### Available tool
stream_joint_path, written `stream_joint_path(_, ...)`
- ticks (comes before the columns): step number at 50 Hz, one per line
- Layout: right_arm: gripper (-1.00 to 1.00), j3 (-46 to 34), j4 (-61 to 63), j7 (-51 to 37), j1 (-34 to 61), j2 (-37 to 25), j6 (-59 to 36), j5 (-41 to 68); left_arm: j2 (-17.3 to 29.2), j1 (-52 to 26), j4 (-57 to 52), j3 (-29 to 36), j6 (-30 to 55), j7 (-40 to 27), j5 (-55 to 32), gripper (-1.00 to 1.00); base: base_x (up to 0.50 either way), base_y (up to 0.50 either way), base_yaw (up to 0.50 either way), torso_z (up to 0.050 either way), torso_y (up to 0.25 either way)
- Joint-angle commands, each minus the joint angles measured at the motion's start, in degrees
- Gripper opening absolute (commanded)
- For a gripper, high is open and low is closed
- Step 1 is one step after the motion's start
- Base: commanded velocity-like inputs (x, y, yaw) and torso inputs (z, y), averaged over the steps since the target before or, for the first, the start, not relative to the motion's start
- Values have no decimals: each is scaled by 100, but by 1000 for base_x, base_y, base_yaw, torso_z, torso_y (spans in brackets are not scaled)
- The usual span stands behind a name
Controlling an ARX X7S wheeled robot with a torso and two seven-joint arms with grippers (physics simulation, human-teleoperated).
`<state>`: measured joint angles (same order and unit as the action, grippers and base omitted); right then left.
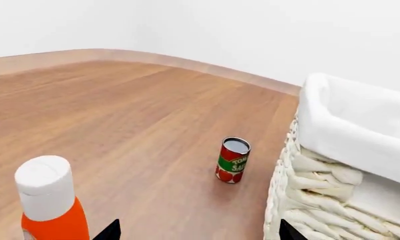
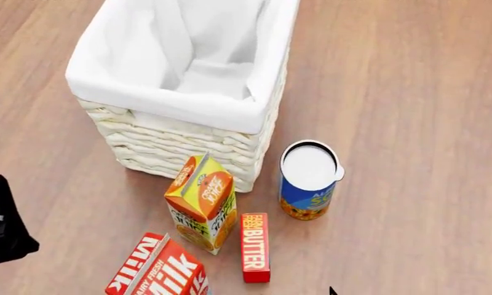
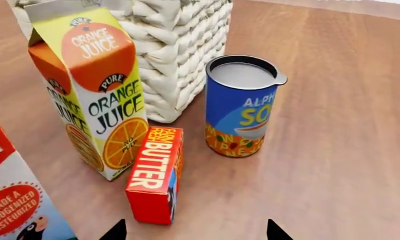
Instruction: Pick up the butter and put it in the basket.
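Butter: butter (image 3: 155, 174) lies flat on the wood table (image 2: 410, 92), just beside the juice (image 3: 93, 90), near the soup can (image 3: 242, 107) and the basket (image 2: 147, 147).
Axis: long side runs away from the right gripper (image 3: 193, 235) — toward the basket.
Nearer arm: right; its tips frame the box.
Right jaws: spread, empty.
Left gripper (image 1: 198, 232): spread too, beside the basket, well apart from the butter.
Materials: smooth slim cardboard box — sharp edges; woven wicker, cloth liner.

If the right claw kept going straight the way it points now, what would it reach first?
Most likely the butter: it lies just ahead of the right claw, slightly off centre between its open tips. Next to it stands the orange juice carton. Depth is hard to judge.
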<state>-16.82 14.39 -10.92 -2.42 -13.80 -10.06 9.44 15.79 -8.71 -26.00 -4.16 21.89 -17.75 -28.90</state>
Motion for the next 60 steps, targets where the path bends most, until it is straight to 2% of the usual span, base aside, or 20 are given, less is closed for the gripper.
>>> stream_joint_path(1, 100, -264, -74, 338, 33, -54, 77, 159, 65, 96, -205, -44, 118, -88, -115, 100, 0, 0, 0, 0, 0)
stream_joint_path(14, 100, -351, -16, 246, 100, -56, 174, 14, 93, 113, -182, 15, 102, -89, -107, 100, 0, 0, 0, 0, 0)
stream_joint_path(26, 100, -185, -910, 117, 124, 172, 1052, 34, 94, 186, -326, 56, 114, -154, -133, 100, 0, 0, 0, 0, 0)
stream_joint_path(60, 100, -480, -1408, 344, 1019, 235, 668, 90, 164, 251, -462, -6, 127, -261, -305, 100, 0, 0, 0, 0, 0)
